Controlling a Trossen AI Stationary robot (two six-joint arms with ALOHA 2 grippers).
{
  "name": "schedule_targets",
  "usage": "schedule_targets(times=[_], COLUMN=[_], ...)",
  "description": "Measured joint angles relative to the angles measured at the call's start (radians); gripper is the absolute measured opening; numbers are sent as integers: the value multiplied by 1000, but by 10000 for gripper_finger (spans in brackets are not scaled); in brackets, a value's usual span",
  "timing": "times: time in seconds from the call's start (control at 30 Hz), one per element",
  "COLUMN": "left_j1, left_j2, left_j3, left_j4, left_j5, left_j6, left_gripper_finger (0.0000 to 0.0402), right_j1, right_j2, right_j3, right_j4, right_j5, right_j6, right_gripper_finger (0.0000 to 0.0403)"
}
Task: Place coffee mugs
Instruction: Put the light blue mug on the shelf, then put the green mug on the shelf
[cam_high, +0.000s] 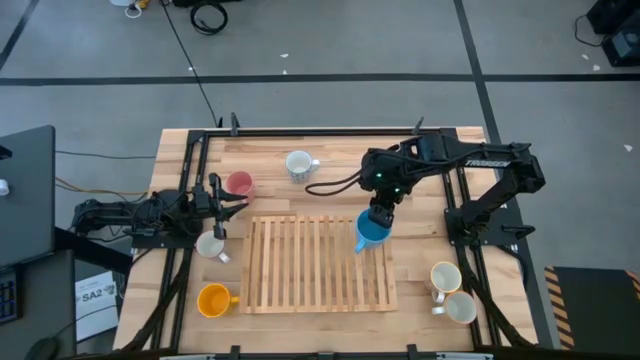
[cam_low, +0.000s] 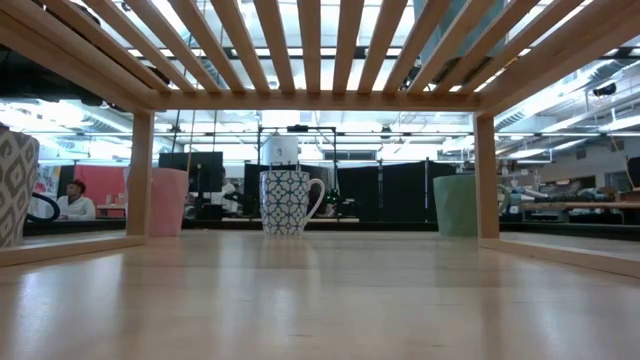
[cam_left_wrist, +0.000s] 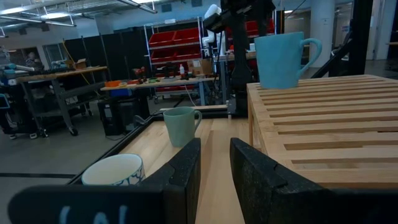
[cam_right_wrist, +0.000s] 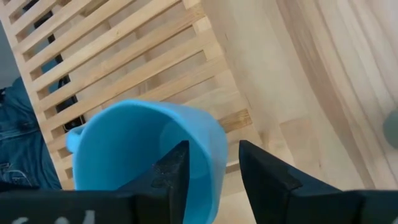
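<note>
Right wrist view alone shows it — claw (cam_right_wrist: 214, 168) straddling blue mug (cam_right_wrist: 137, 155) rim.

The slatted rack (cam_high: 318, 264) is pale unfinished-looking wood, matt, with visible grain. The table (cam_high: 430, 260) beneath it is similar light wood, smoother, with a soft sheen. On the rack, the blue mug (cam_right_wrist: 146, 158) looks smooth and satiny. Beside the rack, the orange mug (cam_high: 213, 299) looks glazed ceramic. Both arms are dark matt.
</note>
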Motion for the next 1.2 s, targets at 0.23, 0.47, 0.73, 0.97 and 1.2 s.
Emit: schedule_targets(times=[0.23,0.47,0.73,0.97,1.2], left_j1=[0,0,0,0,0], left_j2=[0,0,0,0,0], left_j3=[0,0,0,0,0], left_j4=[0,0,0,0,0], left_j5=[0,0,0,0,0], left_j6=[0,0,0,0,0], left_gripper_finger=[94,94,94,94,94], right_j1=[-28,-59,-87,-107,-149], right_j2=[0,0,-1,-2,-2], right_j3=[0,0,1,64,191], right_j4=[0,0,10,10,7], right_j5=[-3,-29,-141,-140,-119], right_j6=[-9,-12,-64,-100,-189], right_gripper_finger=[160,160,159,159,159])
